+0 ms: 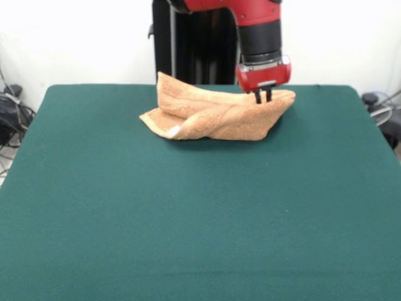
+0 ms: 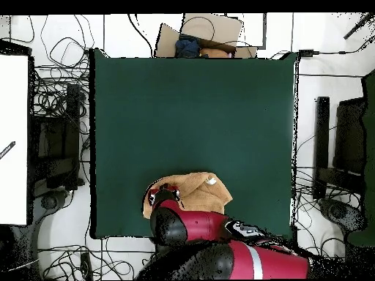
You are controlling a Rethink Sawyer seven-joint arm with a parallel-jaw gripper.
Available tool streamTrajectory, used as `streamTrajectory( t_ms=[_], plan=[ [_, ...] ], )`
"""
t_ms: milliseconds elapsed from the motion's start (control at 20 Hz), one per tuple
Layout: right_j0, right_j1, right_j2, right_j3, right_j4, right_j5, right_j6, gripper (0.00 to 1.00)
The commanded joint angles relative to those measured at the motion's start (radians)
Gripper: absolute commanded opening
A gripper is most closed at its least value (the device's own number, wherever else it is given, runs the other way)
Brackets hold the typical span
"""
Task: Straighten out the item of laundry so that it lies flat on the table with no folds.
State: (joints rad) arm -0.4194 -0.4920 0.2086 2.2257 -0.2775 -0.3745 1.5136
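- Towel, light orange-tan terry, sits bunched and folded on the table, close to the edge nearest the robot's pedestal.
- In the front view its long axis runs across the picture, roughly parallel to that pedestal-side edge.
- One end rises in a peak just in front of the pedestal; the other end is held up off the felt under the gripper.
- Below the peak, a lower corner points toward the middle of the table and shows a small white label.
- The gripper comes down from the red arm, and its two dark fingertips are drawn close together, pinching the towel's top edge at the raised end.
- From overhead the towel lies just beyond the arm, with the label facing away from the robot's base.
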Motion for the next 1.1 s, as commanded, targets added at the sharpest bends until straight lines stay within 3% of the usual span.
streamTrajectory(
  t_ms=[50,100,150,1100],
  plan=[
    [0.037,0.053,0.081,-0.125,0.054,-0.080,0.251,0.00],
    [0.043,0.052,0.077,-0.125,0.058,-0.079,0.250,0.00],
    [0.042,0.052,0.078,-0.127,0.058,-0.072,0.249,1.00],
    [0.083,0.077,0.060,-0.116,0.074,-0.194,0.275,1.00]
  ],
)
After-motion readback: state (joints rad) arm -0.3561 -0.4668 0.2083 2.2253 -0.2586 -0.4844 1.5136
